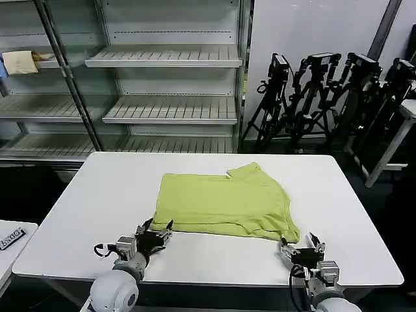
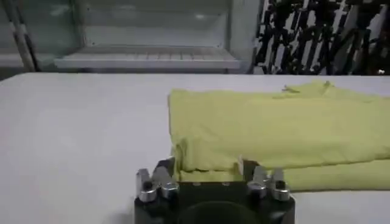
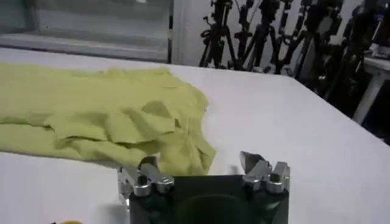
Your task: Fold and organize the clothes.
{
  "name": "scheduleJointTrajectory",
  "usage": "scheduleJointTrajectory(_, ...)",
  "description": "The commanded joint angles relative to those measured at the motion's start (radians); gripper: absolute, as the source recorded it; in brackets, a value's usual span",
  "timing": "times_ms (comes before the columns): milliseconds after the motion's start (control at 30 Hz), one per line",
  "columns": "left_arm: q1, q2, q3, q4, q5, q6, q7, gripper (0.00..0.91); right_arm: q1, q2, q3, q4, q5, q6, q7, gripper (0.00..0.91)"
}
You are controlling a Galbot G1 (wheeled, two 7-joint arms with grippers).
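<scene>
Your white desk point(image 1: 91, 208) carries the lime T-shirt point(image 1: 224, 205) laid flat near its middle, already doubled over into a rough rectangle, with a sleeve or collar part poking out at the far edge. It lies spread and set back from the near edge, likely so both arms can reach its near hem. Your left gripper point(image 1: 155, 235) sits low just off the shirt's near-left corner, jaws spread wide and empty. Your right gripper point(image 1: 300, 247) waits by the rumpled near-right corner, also open; whether it touches the cloth is hard to tell.
</scene>
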Motion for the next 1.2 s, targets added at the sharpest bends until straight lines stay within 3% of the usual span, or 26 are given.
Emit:
scheduleJointTrajectory(33,0.002,-0.003,0.001,0.014,-0.025,0.015,0.007,0.020,0.013,-0.002,0.001,-0.015,0.017,-0.014,0.000,0.000)
scheduleJointTrajectory(633,0.048,0.001,-0.014,-0.054,-0.066,0.034,0.009,0.020,-0.070,-0.008,0.002,0.057,0.009,0.017,-0.020,0.000)
scheduleJointTrajectory(1200,0.390,0.065,-0.097,-0.321,-0.043,0.028,0.008,0.020,-0.391,-0.026,0.076,0.321,-0.027,0.031,-0.017,0.000)
